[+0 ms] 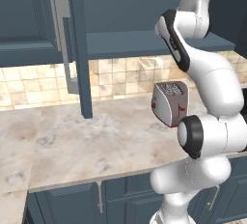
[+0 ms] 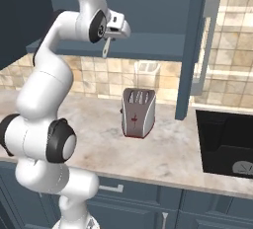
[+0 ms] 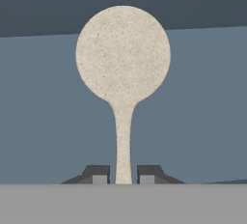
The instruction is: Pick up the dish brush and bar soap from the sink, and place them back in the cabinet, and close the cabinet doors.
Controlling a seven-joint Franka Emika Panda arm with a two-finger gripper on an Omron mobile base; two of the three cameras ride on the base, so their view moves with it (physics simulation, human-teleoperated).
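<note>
My gripper [image 3: 123, 175] is shut on the handle of the dish brush [image 3: 123, 56], whose round cream head stands out ahead of the fingertips. Behind the brush lies the cabinet's blue-grey inner shelf [image 3: 202, 112], with a darker band above it. From the right base view, the gripper [image 2: 106, 39] is raised at the front of the open cabinet [image 2: 148, 43], and the brush [image 2: 105, 50] hangs just below the hand. A cabinet door [image 2: 195, 45] stands swung open, edge-on. The black sink [image 2: 225, 141] sits at the lower right. The bar soap is out of view.
A red-and-silver toaster [image 2: 138, 112] stands on the marble counter [image 2: 173, 154] under the cabinet, also seen as toaster [image 1: 170, 103]. The open door [image 1: 79, 49] carries a long silver handle [image 1: 62, 39]. The sink's drain [image 2: 243, 168] shows at the frame edge.
</note>
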